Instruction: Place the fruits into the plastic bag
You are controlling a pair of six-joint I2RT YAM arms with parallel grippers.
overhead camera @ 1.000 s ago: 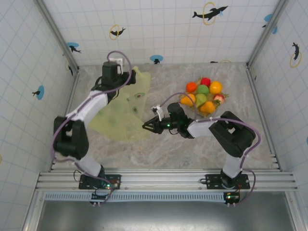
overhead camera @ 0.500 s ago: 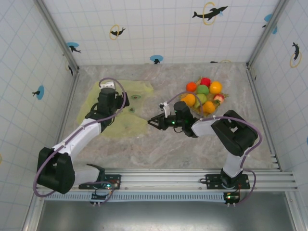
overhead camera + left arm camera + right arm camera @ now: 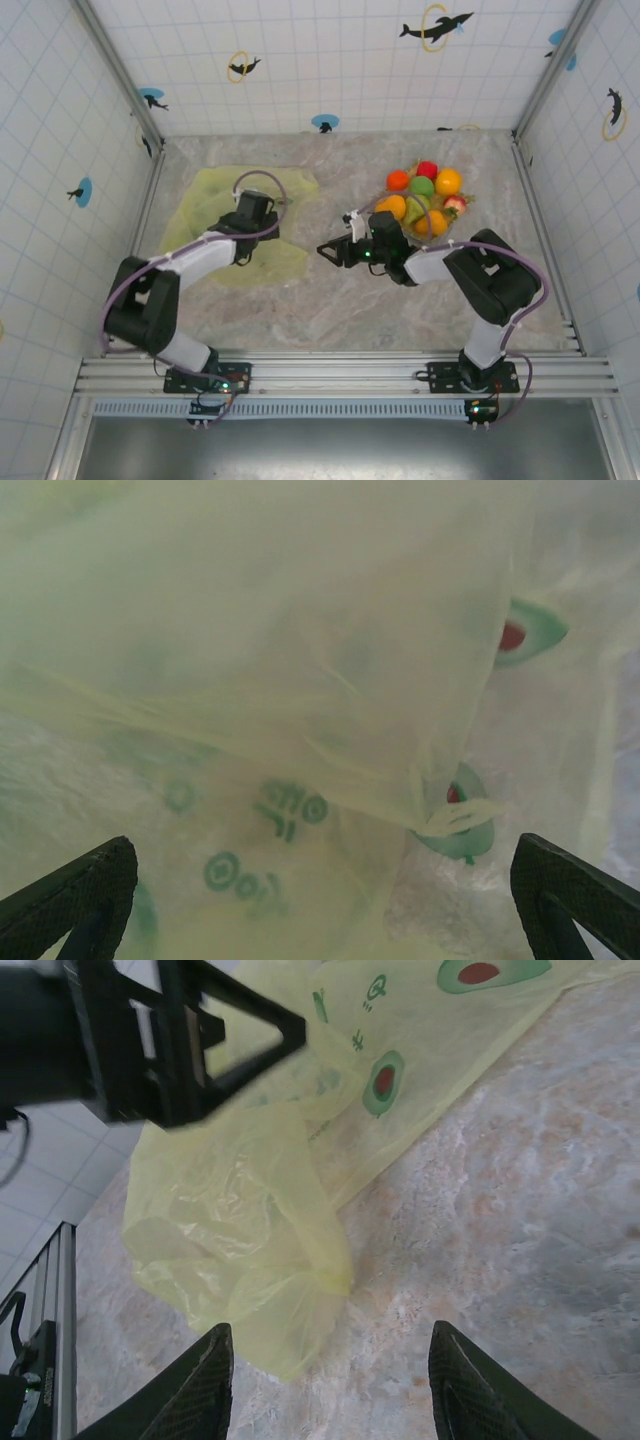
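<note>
The plastic bag (image 3: 215, 225), thin, yellow-green and crinkled, lies flat on the left of the table. My left gripper (image 3: 264, 226) hangs low over its right part, jaws wide open. From the left wrist the bag (image 3: 280, 680) sits close below, with green prints showing between the fingers (image 3: 80, 895). My right gripper (image 3: 328, 250) stands open just right of the bag's near edge. Between its fingers (image 3: 195, 1395) is bare table, beside a crumpled corner of the bag (image 3: 250, 1220). The fruits (image 3: 423, 195) are piled at the right, behind the right arm.
Tiled walls with metal corner posts close in the marble table (image 3: 350, 300) on three sides. The left arm's gripper frame (image 3: 180, 1040) hangs over the bag in the right wrist view. A rail (image 3: 340, 375) runs along the near edge.
The bag has dropped from a raised, bunched shape to lying flat. My left arm swung from the back wall down over the bag. My right gripper opened wider and drew right, off the bag's edge.
</note>
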